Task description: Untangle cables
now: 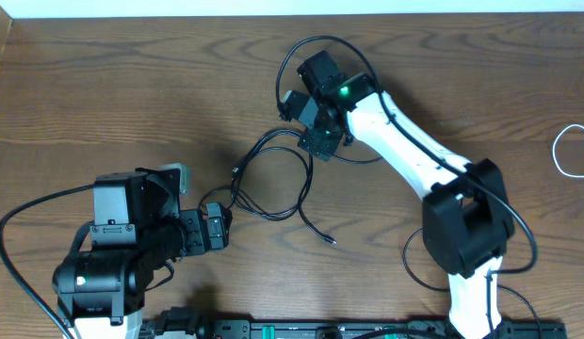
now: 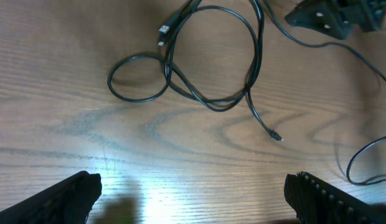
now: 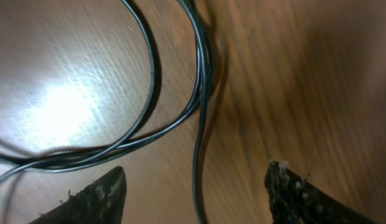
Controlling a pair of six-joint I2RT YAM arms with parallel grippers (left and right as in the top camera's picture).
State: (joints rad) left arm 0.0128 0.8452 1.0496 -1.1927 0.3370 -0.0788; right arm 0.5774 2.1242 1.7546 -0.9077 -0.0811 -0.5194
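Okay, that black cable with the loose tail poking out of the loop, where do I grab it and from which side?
Grip the black cable on its straight tail, just behind the small plug, coming straight down, crosswise to the cord. That stretch lies flat and alone on the table, clear of the crossings in the loop, so likely nothing else gets pinched.

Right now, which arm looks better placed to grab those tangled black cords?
Right: the right gripper hangs directly over the black cables, a strand running between its open fingers. The left gripper sits open, short of the loop.
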